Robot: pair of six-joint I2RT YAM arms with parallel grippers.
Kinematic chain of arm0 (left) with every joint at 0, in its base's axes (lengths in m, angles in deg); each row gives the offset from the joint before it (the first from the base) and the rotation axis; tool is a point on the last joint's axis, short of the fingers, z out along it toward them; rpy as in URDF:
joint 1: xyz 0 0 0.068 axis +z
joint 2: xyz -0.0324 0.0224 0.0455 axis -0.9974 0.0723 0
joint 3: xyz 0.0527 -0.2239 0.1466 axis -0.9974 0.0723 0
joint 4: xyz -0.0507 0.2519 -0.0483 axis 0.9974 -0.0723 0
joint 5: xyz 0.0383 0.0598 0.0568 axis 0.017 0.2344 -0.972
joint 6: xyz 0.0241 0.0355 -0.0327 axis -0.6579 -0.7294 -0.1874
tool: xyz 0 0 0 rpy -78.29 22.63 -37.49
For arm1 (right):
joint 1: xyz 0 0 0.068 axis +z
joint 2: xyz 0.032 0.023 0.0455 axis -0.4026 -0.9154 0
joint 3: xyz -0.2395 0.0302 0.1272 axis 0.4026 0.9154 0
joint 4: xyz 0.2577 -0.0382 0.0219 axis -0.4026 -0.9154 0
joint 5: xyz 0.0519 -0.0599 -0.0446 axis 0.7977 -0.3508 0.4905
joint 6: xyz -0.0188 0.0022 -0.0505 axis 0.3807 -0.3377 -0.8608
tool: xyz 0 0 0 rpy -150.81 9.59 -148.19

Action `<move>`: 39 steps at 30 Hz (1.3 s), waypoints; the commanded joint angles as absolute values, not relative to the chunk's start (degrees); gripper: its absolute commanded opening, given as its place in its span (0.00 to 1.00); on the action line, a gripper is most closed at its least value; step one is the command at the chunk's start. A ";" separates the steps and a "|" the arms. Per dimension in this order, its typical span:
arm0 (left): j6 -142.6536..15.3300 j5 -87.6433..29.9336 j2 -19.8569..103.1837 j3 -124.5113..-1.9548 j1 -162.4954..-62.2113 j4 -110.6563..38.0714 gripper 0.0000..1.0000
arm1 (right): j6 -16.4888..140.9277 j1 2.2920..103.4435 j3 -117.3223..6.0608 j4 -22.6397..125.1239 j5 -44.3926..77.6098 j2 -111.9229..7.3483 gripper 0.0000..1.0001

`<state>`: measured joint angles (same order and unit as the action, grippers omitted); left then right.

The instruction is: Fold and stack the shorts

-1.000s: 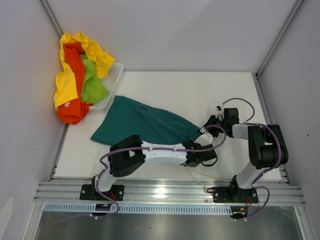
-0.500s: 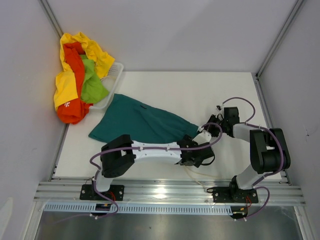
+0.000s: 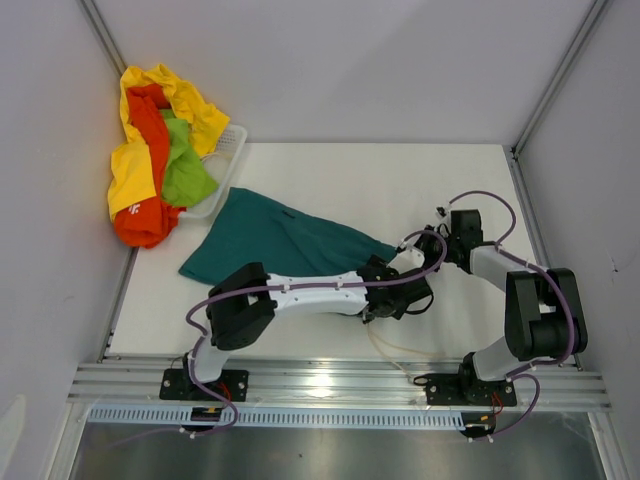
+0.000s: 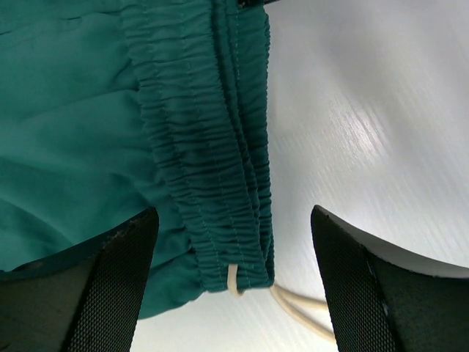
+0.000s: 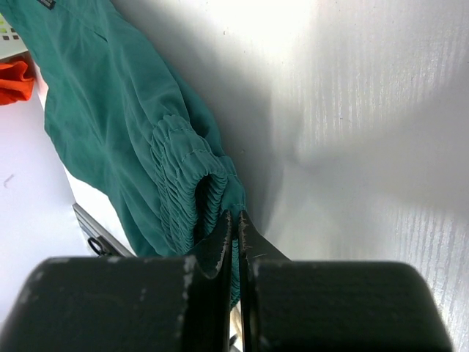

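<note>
The dark teal shorts point(image 3: 275, 245) lie spread on the white table, with the elastic waist toward the right. My right gripper point(image 3: 411, 250) is shut on the waistband edge; in the right wrist view its jaws point(image 5: 235, 226) pinch teal fabric point(image 5: 139, 147). My left gripper point(image 3: 388, 285) hangs open just over the waistband's near end. In the left wrist view the gathered waistband point(image 4: 212, 176) and its pale drawstring point(image 4: 300, 312) lie between the spread fingers point(image 4: 110, 279), untouched. More shorts, yellow point(image 3: 130, 175), orange-red point(image 3: 145, 215) and lime green point(image 3: 185, 175), are heaped at the back left.
A white plastic basket point(image 3: 228, 150) stands in the back left corner under the heap of shorts. The drawstring point(image 3: 390, 350) trails toward the table's front edge. Grey walls and metal frame posts close in the table on three sides.
My left gripper has opened, let go of the teal waistband and risen a little. My right gripper has shut on the waistband edge.
</note>
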<state>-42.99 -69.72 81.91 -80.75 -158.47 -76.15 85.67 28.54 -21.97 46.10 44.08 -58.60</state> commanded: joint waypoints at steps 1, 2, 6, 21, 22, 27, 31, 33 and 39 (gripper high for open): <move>-44.92 -72.18 84.38 -83.87 -158.45 -75.57 0.87 | 86.87 28.84 -24.56 44.90 44.30 -56.11 0.00; -44.92 -73.32 84.90 -85.01 -158.45 -76.01 0.87 | 87.04 28.84 -24.56 44.63 44.30 -56.02 0.00; -45.88 -74.12 87.54 -89.22 -158.36 -76.80 0.87 | 87.57 28.84 -24.99 43.93 44.48 -55.49 0.00; -45.36 -84.40 92.11 -93.28 -158.28 -81.02 0.80 | 92.32 28.84 -24.73 44.89 47.55 -55.93 0.00; -45.53 -84.49 92.29 -93.28 -158.28 -80.76 0.79 | 92.67 28.84 -24.73 44.72 47.90 -55.93 0.00; -46.06 -84.75 93.96 -93.89 -158.10 -79.88 0.78 | 93.20 28.84 -25.00 44.19 48.52 -55.32 0.00; -46.50 -84.58 94.23 -93.98 -158.01 -78.74 0.79 | 93.37 28.84 -25.00 43.93 48.61 -55.41 0.00; -46.76 -83.97 94.40 -94.42 -157.92 -78.39 0.81 | 93.46 28.84 -25.08 43.93 48.78 -55.49 0.00; -46.24 -84.67 96.42 -96.18 -157.05 -80.23 0.79 | 94.16 28.84 -25.08 43.66 49.13 -54.88 0.00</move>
<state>-45.79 -83.00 95.22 -93.26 -157.95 -79.80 93.10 28.56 -23.11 43.50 47.01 -57.09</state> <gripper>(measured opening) 0.802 0.009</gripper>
